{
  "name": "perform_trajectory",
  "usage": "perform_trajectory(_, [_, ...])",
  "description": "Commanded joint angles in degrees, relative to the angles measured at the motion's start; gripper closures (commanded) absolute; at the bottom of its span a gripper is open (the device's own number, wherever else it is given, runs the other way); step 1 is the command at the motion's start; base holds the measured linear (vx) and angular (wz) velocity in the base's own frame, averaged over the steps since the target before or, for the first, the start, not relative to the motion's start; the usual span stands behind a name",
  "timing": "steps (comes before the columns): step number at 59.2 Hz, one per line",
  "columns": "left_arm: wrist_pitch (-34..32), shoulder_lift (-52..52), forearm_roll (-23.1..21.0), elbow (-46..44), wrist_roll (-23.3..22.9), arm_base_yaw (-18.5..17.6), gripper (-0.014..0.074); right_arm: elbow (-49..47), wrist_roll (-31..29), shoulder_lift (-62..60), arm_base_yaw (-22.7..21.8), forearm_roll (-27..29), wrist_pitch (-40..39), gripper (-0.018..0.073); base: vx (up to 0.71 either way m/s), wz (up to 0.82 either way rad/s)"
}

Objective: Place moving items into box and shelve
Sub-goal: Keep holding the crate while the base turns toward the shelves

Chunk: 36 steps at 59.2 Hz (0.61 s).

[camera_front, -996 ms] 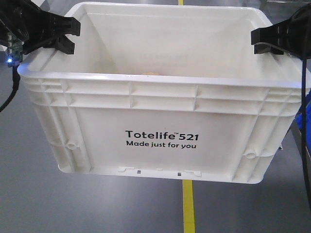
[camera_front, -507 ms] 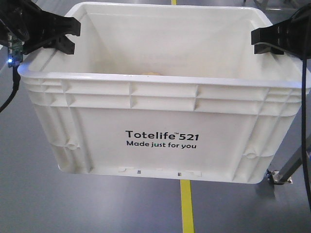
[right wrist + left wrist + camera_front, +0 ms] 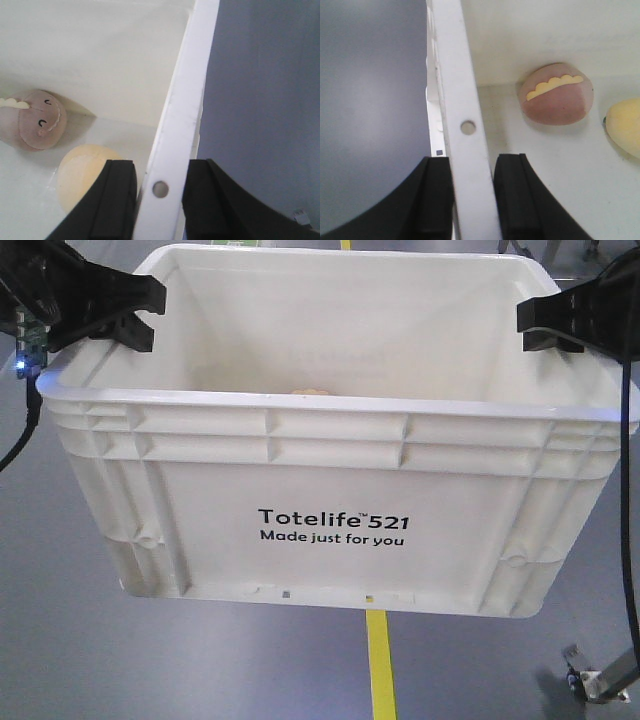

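Rolling across the grey floor (image 3: 80, 660), judging by the yellow line (image 3: 378, 665) now lying further left beneath the box (image 3: 330, 490) than a second ago, and by the metal foot (image 3: 592, 680) now sitting low in the right corner. Keeping the box in the same spot in the front view all the while, hanging clear of the floor, black print facing the camera.

Gripping the left rim with the left hand (image 3: 472, 170), one black finger (image 3: 436, 200) pressing outside the wall and the other inside, pinching the white rim between them just below a small round hole. Gripping the right rim likewise with the right hand (image 3: 160, 170), fingers closing on the wall from both sides.

Carrying two moving items on the box's bottom: a pinkish-brown lump (image 3: 556, 95) bearing a yellow scalloped mark, resting at the foot of a wall, and a pale yellow lump (image 3: 626, 127) lying just beside it, separated by a narrow gap. Showing only a sliver of tan over the near rim in the front view.
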Motion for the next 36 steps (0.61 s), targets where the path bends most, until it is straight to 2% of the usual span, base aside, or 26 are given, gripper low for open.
perform_trajectory(1, [-7.8, -3.4, -5.2, -2.6, 0.8, -0.7, 0.0602, -2.4, 1.1, -2.0, 0.0, 1.8, -6.7, 0.0565, 0.46, -0.01])
perform_trajectory(36, [-7.8, -3.4, -5.2, -2.6, 0.8, -0.7, 0.0602, -2.4, 1.1, -2.0, 0.0, 1.8, -6.7, 0.0565, 0.44, -0.05])
